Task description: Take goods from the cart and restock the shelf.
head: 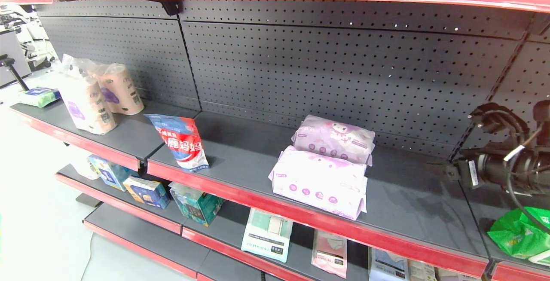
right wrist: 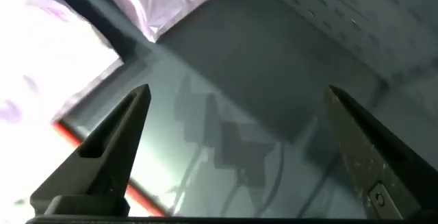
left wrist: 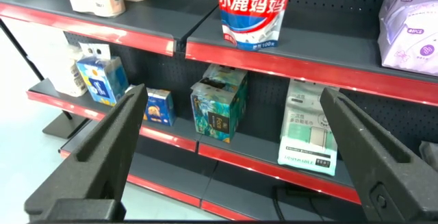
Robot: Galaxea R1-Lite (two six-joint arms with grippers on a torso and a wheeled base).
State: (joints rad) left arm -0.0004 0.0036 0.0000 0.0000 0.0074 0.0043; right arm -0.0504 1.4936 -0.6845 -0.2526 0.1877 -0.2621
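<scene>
Here the shelf (head: 408, 195) shows its grey middle board running from the upper left of the head view to the lower right, behind a red front edge. At the centre of the frame two soft packs lie close together: a lilac wipes pack (head: 333, 139) behind a pink-and-white wipes pack (head: 320, 182), the front one reaching the front edge. Left of them a blue, red and white stand-up pouch (head: 182, 141) stands upright near the edge, and at the upper left two wrapped paper-roll packs (head: 88, 100) stand side by side. A green bag (head: 517, 231) lies in the lower right corner, below the right arm (head: 511, 167) at the right edge. The right gripper (right wrist: 239, 90) has its fingers spread wide with nothing between them, over bare grey board just beside the pink-and-white pack. The left gripper (left wrist: 234, 94) is likewise spread and empty — beyond it a teal box (left wrist: 219, 101) and a white-and-green box (left wrist: 308, 131) stand on the board under the pouch
</scene>
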